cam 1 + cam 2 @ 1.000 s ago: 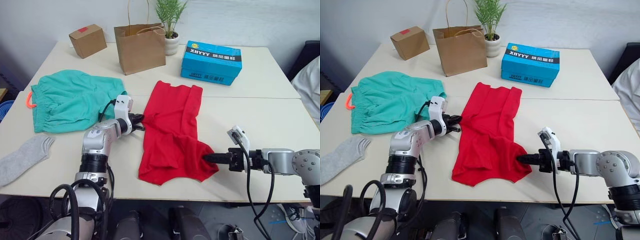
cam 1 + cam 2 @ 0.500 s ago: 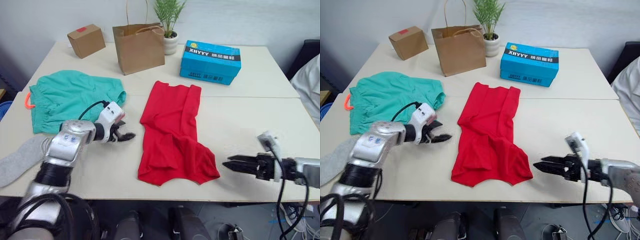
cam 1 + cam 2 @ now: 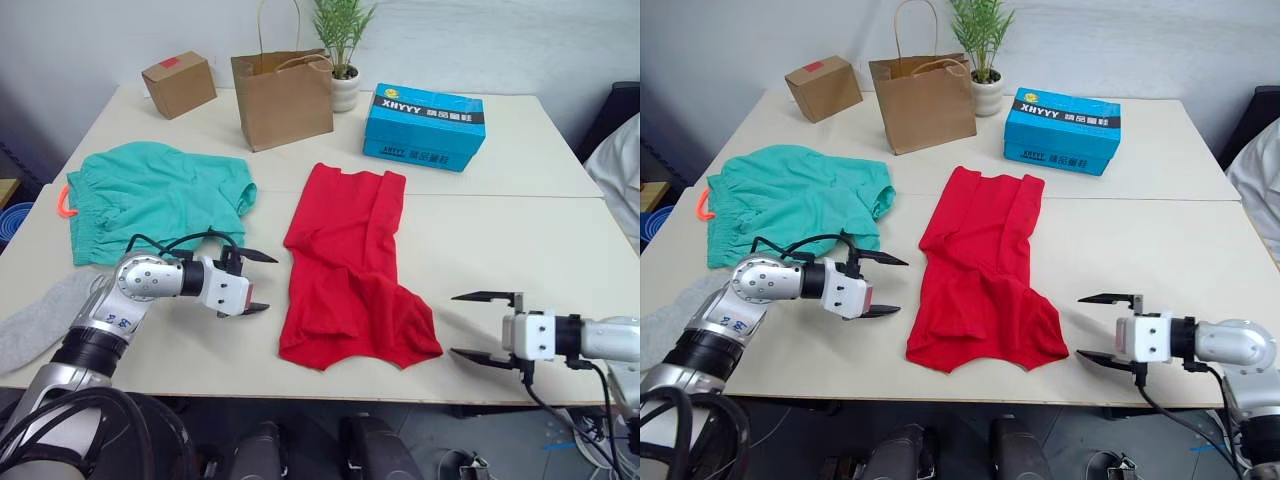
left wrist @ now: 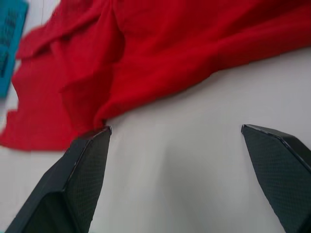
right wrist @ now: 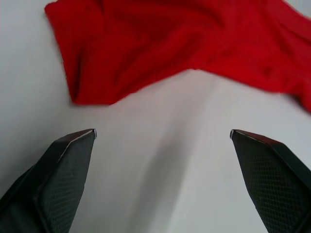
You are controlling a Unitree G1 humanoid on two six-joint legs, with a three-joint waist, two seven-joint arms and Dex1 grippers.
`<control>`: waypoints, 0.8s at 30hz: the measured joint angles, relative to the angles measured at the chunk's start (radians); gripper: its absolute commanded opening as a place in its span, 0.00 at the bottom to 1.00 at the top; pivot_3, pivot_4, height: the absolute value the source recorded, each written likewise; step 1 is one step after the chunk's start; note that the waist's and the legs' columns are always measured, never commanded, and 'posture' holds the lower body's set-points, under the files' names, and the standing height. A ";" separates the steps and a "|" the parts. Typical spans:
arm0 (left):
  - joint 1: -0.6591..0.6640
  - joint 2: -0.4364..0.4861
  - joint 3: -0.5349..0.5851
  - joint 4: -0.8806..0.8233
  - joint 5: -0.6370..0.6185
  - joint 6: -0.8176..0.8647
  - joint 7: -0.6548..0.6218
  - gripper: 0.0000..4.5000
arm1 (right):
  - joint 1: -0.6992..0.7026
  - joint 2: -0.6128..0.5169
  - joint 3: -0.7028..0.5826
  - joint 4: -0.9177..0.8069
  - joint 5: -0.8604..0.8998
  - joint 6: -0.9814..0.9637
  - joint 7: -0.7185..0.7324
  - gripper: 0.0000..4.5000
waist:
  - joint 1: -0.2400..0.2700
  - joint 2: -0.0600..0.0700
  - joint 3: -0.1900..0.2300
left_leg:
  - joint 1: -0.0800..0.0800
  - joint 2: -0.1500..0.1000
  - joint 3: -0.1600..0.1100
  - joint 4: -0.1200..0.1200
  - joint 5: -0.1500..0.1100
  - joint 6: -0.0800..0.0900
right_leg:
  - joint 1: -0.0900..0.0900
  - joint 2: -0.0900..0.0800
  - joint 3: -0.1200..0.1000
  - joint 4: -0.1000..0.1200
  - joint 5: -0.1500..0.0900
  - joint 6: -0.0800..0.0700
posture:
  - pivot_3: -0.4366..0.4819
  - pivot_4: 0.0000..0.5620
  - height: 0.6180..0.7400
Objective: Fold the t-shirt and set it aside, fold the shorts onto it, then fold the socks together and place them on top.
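A: Where is the t-shirt [image 3: 350,265]?

B: It lies in the middle of the table [image 3: 520,240], folded lengthwise into a long red strip, with its nearer end spread wider and rumpled close to the front edge. Nothing grips it.

A: And the 2 claws?

B: The left gripper [image 3: 251,282] hovers just beside the shirt's left edge with its 2 fingers spread wide, empty. The right gripper [image 3: 483,327] sits near the front edge, off the shirt's lower right corner, also spread wide and empty. In both wrist views the black fingers [image 4: 82,179] stand far apart over bare table with the red cloth beyond them.

A: The other garments?

B: The shorts [image 3: 155,195] are laid flat on the left part of the table, apart from the shirt, with an orange drawstring [image 3: 64,199] looping off their left edge. 1 grey sock [image 3: 40,322] lies at the front left corner, near the left arm.

A: Anything else up there?

B: Along the far side there are a small cardboard box [image 3: 178,83], a brown paper bag [image 3: 283,95] with handles, a potted plant [image 3: 342,45] just behind the bag, and a blue box [image 3: 424,125] with printed lettering, just beyond the shirt's far end.
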 measured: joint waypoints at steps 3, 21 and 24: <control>-0.039 -0.063 -0.015 0.082 0.003 -0.069 -0.007 1.00 | -0.055 0.029 0.029 0.083 -0.057 -0.186 -0.037 1.00 | -0.001 0.000 0.000 | 0.011 0.000 0.002 -0.001 0.000 0.001 | 0.011 -0.001 0.001 -0.001 0.000 0.000 | 0.48 0.27 1.00; -0.084 -0.203 -0.069 0.197 -0.050 -0.194 -0.106 1.00 | -0.193 0.133 0.219 0.182 -0.248 -0.461 -0.334 0.92 | -0.015 -0.001 -0.002 | 0.020 0.002 0.002 -0.003 -0.002 -0.001 | 0.018 0.000 0.001 0.000 -0.001 -0.002 | 0.48 0.27 1.00; -0.075 -0.201 -0.086 0.197 -0.073 -0.218 -0.139 0.80 | -0.193 0.130 0.249 0.181 -0.254 -0.456 -0.353 0.73 | -0.017 0.000 -0.002 | 0.020 0.003 0.002 -0.003 -0.002 -0.001 | 0.017 0.000 0.001 0.001 -0.002 -0.003 | 0.48 0.27 1.00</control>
